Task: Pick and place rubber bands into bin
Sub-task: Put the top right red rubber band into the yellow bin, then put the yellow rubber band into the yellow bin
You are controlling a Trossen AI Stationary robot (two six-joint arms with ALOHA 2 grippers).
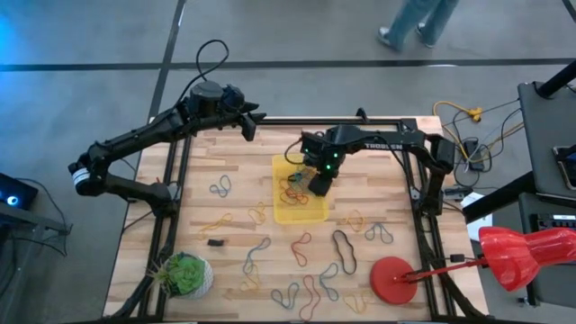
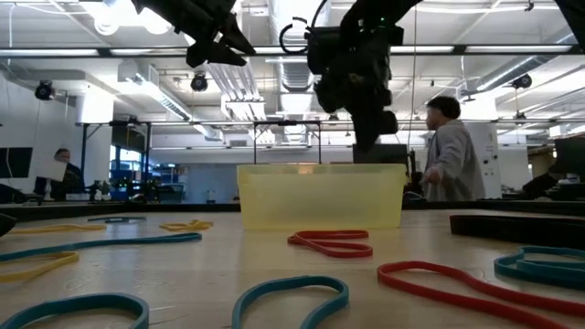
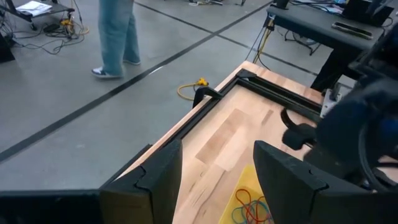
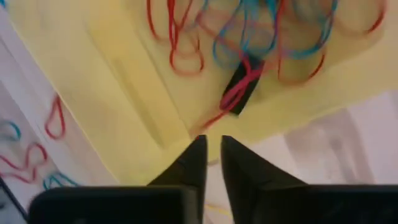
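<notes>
Lying lengthwise front-to-back: bin [image 1: 301, 212]

2 arms are working over the bench [image 1: 378, 171]. 1 yellow bin [image 1: 310, 212] is sitting near its centre, 1 red disc [image 1: 392, 280] and 1 green plant ball [image 1: 186, 274] at its front corners. Roughly 15 loose rubber bands [image 1: 340, 249] are lying across it; exact count unclear.

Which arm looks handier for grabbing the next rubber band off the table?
Probably the right: its gripper hangs over the bin, loose rubber bands nearby. The left gripper waits at the table's far edge.
</notes>
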